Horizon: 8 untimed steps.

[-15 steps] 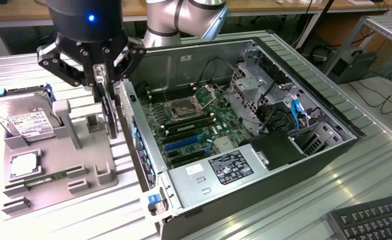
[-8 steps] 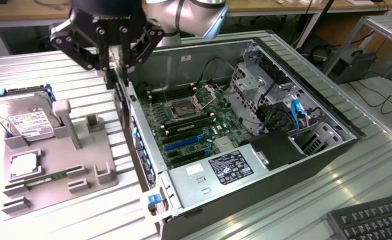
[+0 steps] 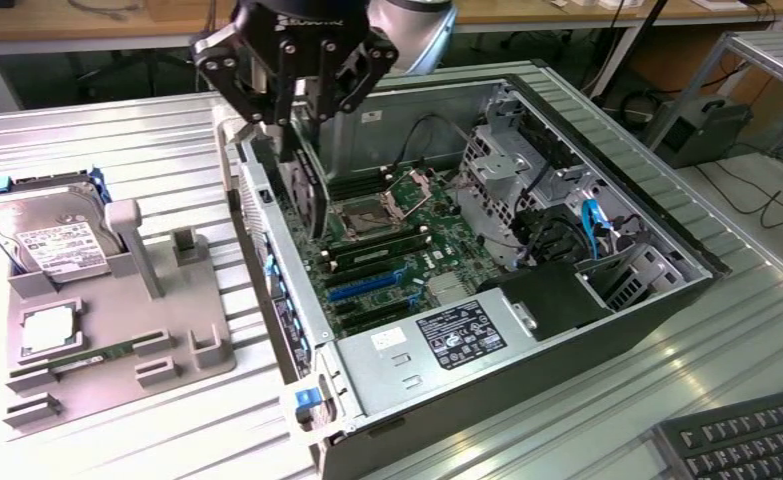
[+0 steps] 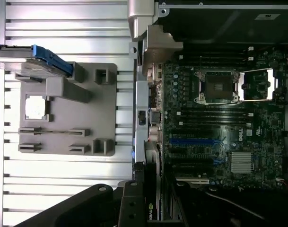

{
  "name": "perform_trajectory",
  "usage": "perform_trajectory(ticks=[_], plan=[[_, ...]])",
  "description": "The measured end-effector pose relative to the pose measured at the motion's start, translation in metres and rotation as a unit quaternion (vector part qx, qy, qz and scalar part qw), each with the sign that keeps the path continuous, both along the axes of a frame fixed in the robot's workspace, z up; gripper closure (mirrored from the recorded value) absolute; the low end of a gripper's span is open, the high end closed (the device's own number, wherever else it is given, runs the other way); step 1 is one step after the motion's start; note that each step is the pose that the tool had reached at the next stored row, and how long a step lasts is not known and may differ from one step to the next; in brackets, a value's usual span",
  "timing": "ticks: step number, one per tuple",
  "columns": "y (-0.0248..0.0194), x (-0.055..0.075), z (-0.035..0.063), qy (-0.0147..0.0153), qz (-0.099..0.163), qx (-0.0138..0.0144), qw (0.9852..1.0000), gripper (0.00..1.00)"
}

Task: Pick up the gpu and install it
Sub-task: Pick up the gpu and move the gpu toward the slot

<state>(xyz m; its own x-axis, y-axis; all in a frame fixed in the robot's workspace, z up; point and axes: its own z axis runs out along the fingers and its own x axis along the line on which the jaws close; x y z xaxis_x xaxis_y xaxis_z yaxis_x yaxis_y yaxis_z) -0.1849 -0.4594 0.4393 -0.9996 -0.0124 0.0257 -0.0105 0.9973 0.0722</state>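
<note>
The gpu point(image 3: 304, 190) is a thin dark card hanging on edge, with my gripper point(image 3: 291, 115) shut on its top edge. It hovers over the open computer case point(image 3: 658, 230), above the near-side part of the green motherboard point(image 3: 391, 250), close to the case's rear wall. In the wrist view the gpu point(image 4: 152, 208) shows edge-on with a small green logo, beside a black finger point(image 4: 129, 208). The motherboard point(image 4: 214, 142) lies below with its blue expansion slot point(image 4: 196, 141) bare; the same slot point(image 3: 364, 285) shows in the exterior view.
A grey fixture tray point(image 3: 164, 320) at the exterior view's left holds a hard drive point(image 3: 51, 240), a processor point(image 3: 44, 330) and a memory stick point(image 3: 98, 355). The power supply point(image 3: 458, 335) fills the case's near corner. A keyboard point(image 3: 751, 440) lies at lower right.
</note>
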Motion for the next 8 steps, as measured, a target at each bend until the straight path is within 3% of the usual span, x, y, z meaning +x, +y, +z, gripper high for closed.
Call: perform_trajectory(ticks=[8], plan=[[0.0000, 0.037, -0.0104, 0.0035, 0.000, 0.0000, 1.0000, 0.74]])
